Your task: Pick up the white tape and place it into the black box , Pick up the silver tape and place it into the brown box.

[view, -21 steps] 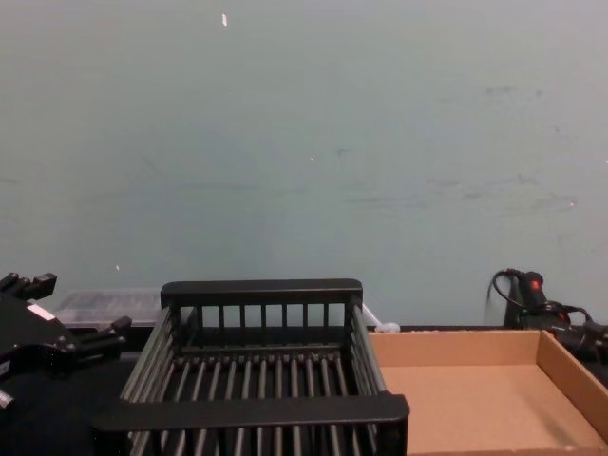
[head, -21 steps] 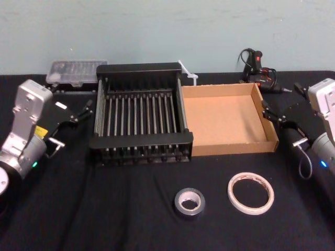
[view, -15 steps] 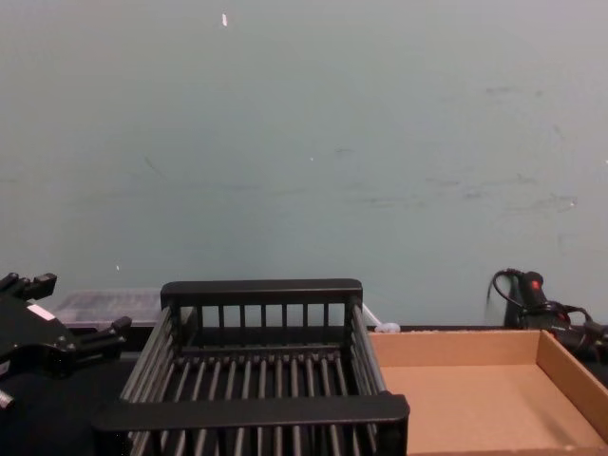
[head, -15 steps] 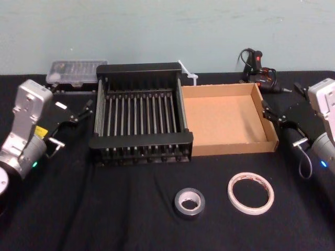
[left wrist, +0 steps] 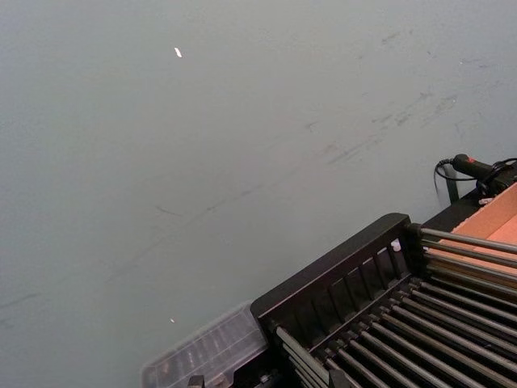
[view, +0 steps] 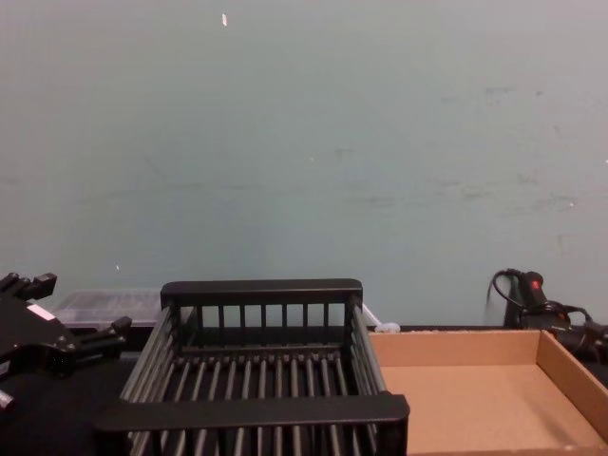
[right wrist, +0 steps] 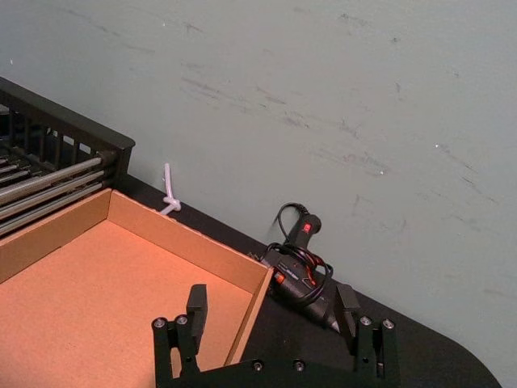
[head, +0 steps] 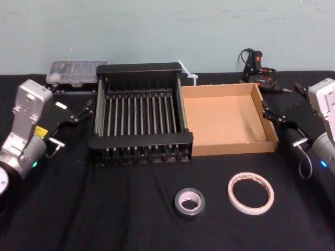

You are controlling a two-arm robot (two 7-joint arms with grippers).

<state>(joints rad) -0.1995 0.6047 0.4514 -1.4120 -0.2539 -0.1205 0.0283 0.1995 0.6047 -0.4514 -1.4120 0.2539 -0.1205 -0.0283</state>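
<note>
white tape: red print unreadable | silver tape | left hand apart | right hand apart

Black box left of & touching brown box; silver tape & white tape in front, silver leftmost.

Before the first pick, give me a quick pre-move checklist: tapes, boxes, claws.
1. White tape lies flat on the table, nothing on it: ok.
2. Silver tape lies apart from the white roll: ok.
3. Black box holds nothing: ok.
4. Brown box holds nothing: ok.
5. Right claw open, beside the brown box's right wall: ok.
6. Left claw beside the black box, open: ok.
</note>
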